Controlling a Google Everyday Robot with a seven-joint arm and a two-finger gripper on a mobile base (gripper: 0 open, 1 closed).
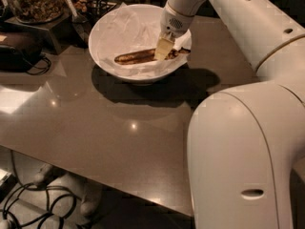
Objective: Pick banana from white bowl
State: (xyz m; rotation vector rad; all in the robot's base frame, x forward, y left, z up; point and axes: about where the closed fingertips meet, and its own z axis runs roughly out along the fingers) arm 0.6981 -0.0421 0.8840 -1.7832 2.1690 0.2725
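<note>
The white bowl (107,32), lined with crumpled white paper, stands at the back of the grey table. The banana (135,57), dark brown with yellowish streaks, is held just off the bowl's bottom, running left to right. My gripper (162,49) reaches down into the bowl from the upper right and holds the banana's right half, covering that part. The banana's right end shows just past the gripper, near the bowl's right rim.
A glass jar of nuts (35,1) stands on a dark stand at the back left, with a black device and cable (19,56) beside it. My white arm and base (248,151) fill the right side. The table's front edge (95,182) runs diagonally, with cables on the floor below.
</note>
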